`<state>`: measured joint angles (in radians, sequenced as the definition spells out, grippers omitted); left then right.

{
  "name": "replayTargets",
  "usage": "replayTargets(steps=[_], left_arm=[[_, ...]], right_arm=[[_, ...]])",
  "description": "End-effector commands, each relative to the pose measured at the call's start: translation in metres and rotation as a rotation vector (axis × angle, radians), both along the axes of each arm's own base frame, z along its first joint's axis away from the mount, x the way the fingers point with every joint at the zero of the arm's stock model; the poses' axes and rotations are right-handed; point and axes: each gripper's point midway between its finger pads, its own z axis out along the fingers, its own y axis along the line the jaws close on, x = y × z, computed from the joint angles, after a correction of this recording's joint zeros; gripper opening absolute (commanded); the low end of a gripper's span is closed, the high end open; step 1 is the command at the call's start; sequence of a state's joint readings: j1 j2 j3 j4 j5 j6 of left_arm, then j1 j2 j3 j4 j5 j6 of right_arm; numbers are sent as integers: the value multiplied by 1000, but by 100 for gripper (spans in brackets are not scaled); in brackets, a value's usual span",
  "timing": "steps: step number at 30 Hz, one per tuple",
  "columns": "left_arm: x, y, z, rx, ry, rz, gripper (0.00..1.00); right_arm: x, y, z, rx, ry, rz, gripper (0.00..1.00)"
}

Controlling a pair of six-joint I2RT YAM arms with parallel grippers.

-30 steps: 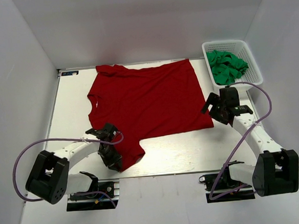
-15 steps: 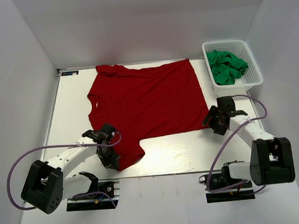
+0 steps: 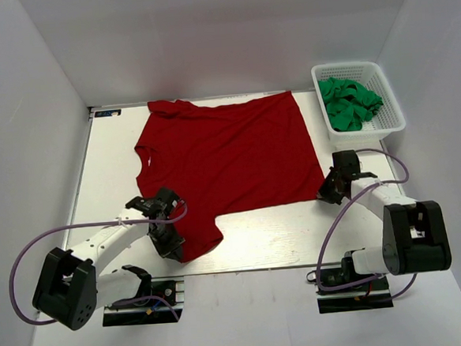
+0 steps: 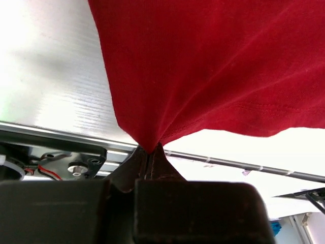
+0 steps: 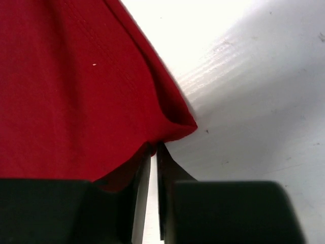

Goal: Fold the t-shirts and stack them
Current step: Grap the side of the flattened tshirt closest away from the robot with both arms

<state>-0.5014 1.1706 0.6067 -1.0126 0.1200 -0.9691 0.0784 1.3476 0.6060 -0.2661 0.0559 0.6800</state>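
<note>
From above, the red t-shirt lies spread flat on the tabletop, and the green t-shirts sit heaped in the white basket at the far right. The left hand is at the shirt's near left corner, and the right hand is at its near right corner.

In the left wrist view, the left hand is clamped on a pinch of red cloth.

In the right wrist view, the right hand's fingers are almost together and seem to nip the shirt's corner, though a fold hides the contact.
</note>
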Motion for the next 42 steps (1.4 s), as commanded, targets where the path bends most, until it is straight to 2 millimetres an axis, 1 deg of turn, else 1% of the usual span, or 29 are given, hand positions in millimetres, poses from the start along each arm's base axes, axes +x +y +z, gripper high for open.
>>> replayTargets(steps=[1, 2, 3, 6, 9, 10, 12, 13, 14, 16, 18, 20, 21, 22, 23, 24, 26, 27, 28, 29, 30, 32, 33, 34, 36, 37, 40, 41, 42], left_arm=[[-1, -3, 12, -18, 4, -25, 0], [0, -4, 16, -23, -7, -34, 0], [0, -5, 16, -31, -3, -35, 0], [-3, -8, 22, -53, 1, -36, 0], [-19, -8, 27, -78, 56, -36, 0], [-32, -7, 26, -93, 99, -47, 0], [-50, -3, 31, -105, 152, -53, 0], [-60, -10, 37, -159, 179, -64, 0], [-65, -10, 41, -174, 194, -64, 0], [-66, -12, 50, -199, 178, -67, 0], [-66, -12, 53, -205, 167, -81, 0], [-57, -9, 50, -164, 163, -109, 0], [-45, -11, 47, -152, 124, -129, 0], [-31, -16, 54, -159, 82, -155, 0], [-21, -18, 52, -144, 82, -184, 0], [3, -31, 62, -183, -6, -215, 0], [29, -40, 65, -171, -54, -255, 0], [49, -50, 78, -195, -118, -274, 0], [62, -55, 83, -198, -156, -287, 0], [72, -52, 87, -174, -172, -268, 0], [91, -48, 99, -120, -233, -259, 0], [107, -40, 106, -56, -271, -240, 0], [115, -44, 116, -65, -301, -249, 0], [126, -47, 122, -68, -351, -245, 0], [146, -44, 129, -40, -390, -218, 0], [151, -44, 129, -26, -394, -215, 0], [176, -30, 128, 47, -411, -131, 0], [184, -20, 128, 97, -429, -100, 0], [191, -11, 132, 113, -455, -59, 0]], right_arm=[[-10, -6, -3, -18, 0, -18, 14], [-11, -7, -4, -29, 0, -17, 11], [-16, -9, -9, -36, 7, -20, 0], [-25, -9, -12, -38, 40, -13, 0], [-34, -11, -9, -51, 46, 6, 0], [-46, -12, -11, -58, 89, 15, 0], [-54, -13, -6, -58, 94, 22, 0], [-73, -10, -9, -47, 163, 37, 0], [-79, -9, -6, -40, 163, 42, 0], [-102, -4, -7, -10, 238, 68, 0], [-108, -2, -3, 0, 240, 76, 0], [-99, 5, 3, 33, 204, 92, 0], [-94, 9, 8, 53, 186, 114, 0], [-88, 11, 12, 55, 175, 124, 0], [-84, 12, 14, 57, 167, 142, 0], [-71, 14, 22, 59, 154, 155, 0], [-65, 13, 27, 41, 149, 183, 0], [-57, 13, 34, 39, 128, 190, 0], [-48, 12, 40, 24, 113, 210, 0], [-46, 12, 42, 19, 115, 212, 0], [-40, 10, 49, 5, 113, 213, 0], [-23, 8, 65, -18, 79, 221, 0], [-19, 8, 68, -21, 70, 233, 0], [-8, 9, 77, -24, 44, 245, 0], [-1, 10, 77, -22, 52, 260, 0], [12, 12, 83, -23, 39, 267, 0], [28, 14, 91, -18, 24, 273, 0], [40, 13, 96, -24, 0, 274, 0], [43, 14, 103, -27, -3, 281, 0]])
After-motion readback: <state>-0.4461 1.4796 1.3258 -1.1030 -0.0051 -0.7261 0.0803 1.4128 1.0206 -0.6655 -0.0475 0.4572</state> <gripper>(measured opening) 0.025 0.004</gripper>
